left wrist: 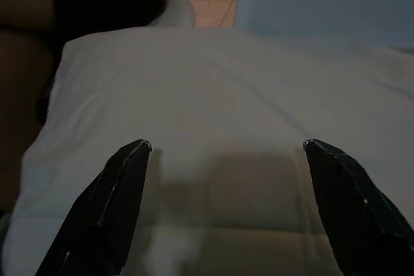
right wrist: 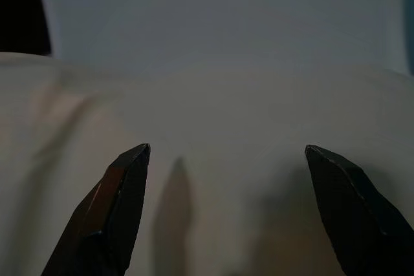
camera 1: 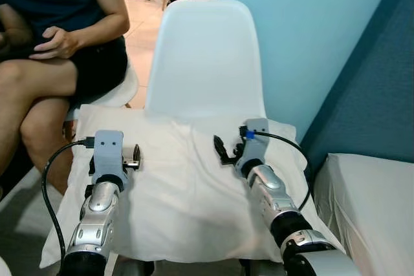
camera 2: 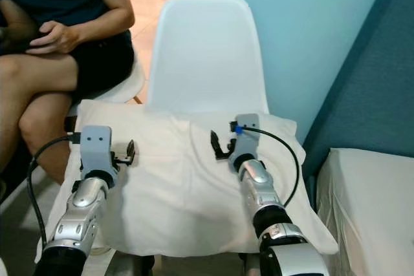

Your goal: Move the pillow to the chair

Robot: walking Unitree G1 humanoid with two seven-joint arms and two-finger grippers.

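Hovering over the pillow [camera 1: 187,192], both grippers have their fingers spread wide and grip nothing. Left gripper [left wrist: 226,159] sits above the pillow's left part, right gripper [right wrist: 226,159] above its right part, nearer the chair back. The white pillow lies flat across the seat of the white chair [camera 1: 207,56], its edges overhanging. A person [camera 1: 58,43] sits just beside, on the left. Blue wall [camera 1: 310,30] behind; a bed edge [camera 1: 369,192] on the right.

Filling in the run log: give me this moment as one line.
pillow: lying on white chair | left gripper: open, over pillow | right gripper: open, over pillow | person: seated at left
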